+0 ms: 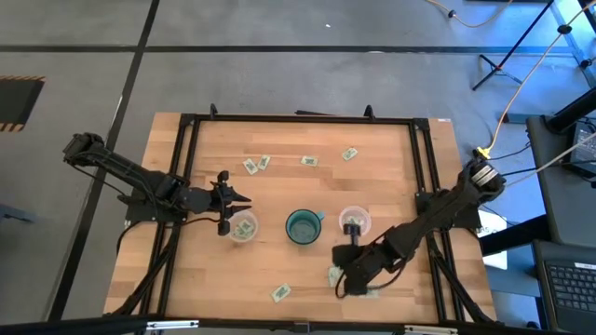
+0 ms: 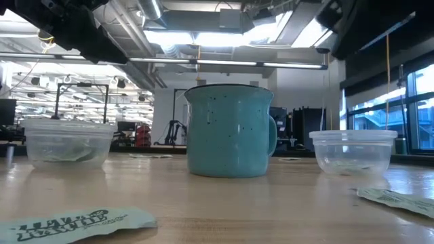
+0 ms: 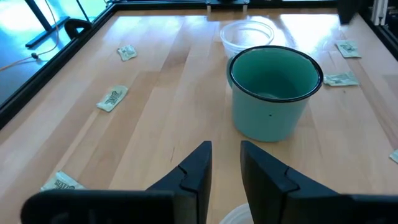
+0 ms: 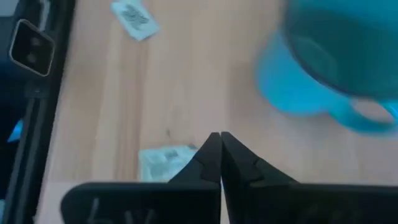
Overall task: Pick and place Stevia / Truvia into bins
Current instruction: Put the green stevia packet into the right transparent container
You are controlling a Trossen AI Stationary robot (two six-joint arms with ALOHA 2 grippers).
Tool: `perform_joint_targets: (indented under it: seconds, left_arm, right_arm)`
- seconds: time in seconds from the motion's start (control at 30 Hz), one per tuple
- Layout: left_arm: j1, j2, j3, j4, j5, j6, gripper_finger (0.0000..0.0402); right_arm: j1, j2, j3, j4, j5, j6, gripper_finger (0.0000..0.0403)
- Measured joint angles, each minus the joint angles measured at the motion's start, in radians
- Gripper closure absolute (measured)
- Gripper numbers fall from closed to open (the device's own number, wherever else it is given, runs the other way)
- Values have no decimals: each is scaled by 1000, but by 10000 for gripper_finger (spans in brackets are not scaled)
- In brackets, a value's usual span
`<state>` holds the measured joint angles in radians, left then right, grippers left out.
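The right gripper (image 4: 220, 138) has its jaws clenched together just over a packet (image 4: 166, 160) lying on the desk (image 1: 391, 186); whether paper is pinched I cannot tell; the left gripper (image 3: 225, 149) hangs parted above the left cup (image 1: 242, 226), the teal mug (image 1: 303, 226) beside it; loose packets lie scattered.

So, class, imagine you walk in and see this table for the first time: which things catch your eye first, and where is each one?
The teal mug stands out at the middle of the wooden table, with a clear cup on one side and another clear cup on the other. Small green-and-white packets lie scattered over the wood. The right gripper is shut at a packet near the table's front edge, while the left gripper hovers by the first cup.
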<state>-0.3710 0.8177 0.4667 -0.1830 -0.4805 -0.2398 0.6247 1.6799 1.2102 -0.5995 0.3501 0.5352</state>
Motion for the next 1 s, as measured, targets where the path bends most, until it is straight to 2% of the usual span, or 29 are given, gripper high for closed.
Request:
perform_joint_targets:
  seconds: [0.13,0.33,0.6,0.73,0.87,1.0]
  left_arm:
    - [0,0,0,0,0,0,323]
    - [0,0,0,-1,0,17,318]
    - [0,0,0,-1,0,26,318]
    - [0,0,0,-1,0,26,319]
    - [0,0,0,-1,1,26,319]
    - [0,0,0,-1,2,26,318]
  right_arm:
    - [0,-19,-3,-44,2,94,397]
    - [1,-12,-3,-33,-39,109,367]
    - [1,23,-3,41,-64,89,259]
    - [1,49,-3,122,-64,70,223]
    - [10,100,-2,139,-66,8,217]
    - [12,157,-3,155,-104,12,231]
